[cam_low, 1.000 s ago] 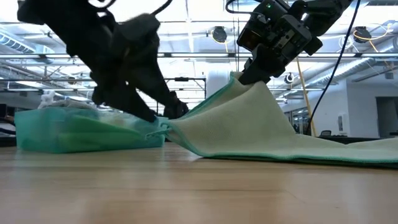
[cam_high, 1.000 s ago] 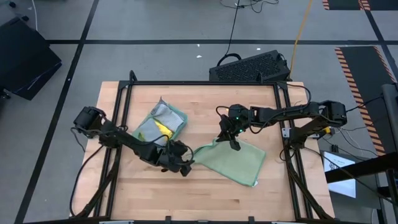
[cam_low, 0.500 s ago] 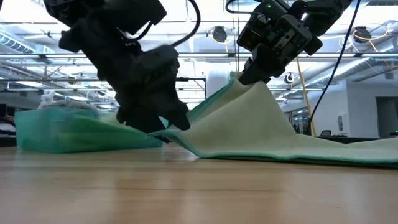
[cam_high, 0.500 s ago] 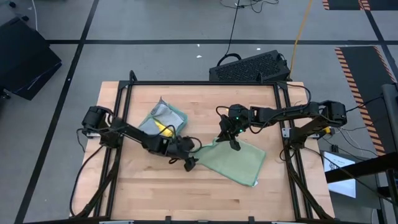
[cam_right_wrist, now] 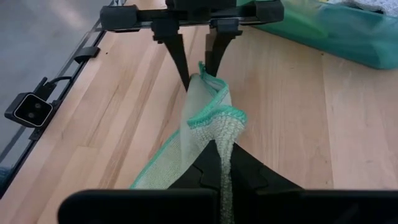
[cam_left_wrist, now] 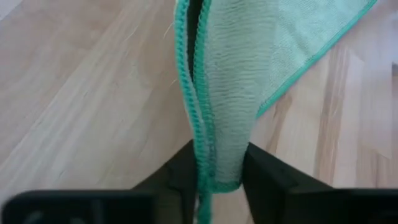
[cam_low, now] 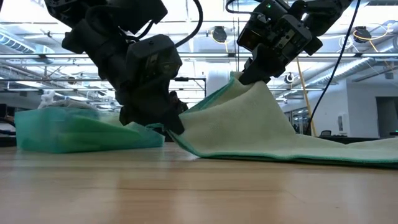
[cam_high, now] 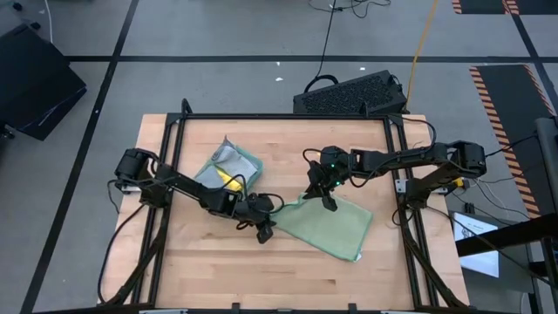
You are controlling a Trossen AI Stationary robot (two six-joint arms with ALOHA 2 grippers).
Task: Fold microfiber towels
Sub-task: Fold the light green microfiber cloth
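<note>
folding has barely begun: the pale sage towel (cam_high: 327,228) lies mostly flat, one pile (cam_high: 225,179) waiting beside the left gripper (cam_high: 266,234). left gripper closes on its near corner; right gripper (cam_high: 330,204) pinches the raised edge.

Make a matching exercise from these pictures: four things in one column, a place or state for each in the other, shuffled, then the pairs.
Things:
1. left claw
2. right claw
3. pale green towel
4. pile of towels

States:
A. lies partly flat on the wooden table, one corner pinched
B. heaped on the table's left half, untouched
C. grips the towel's raised corner
D. closes on the towel's corner low, near the tabletop

Pairs: 1-D, 2-C, 3-A, 4-B
</note>
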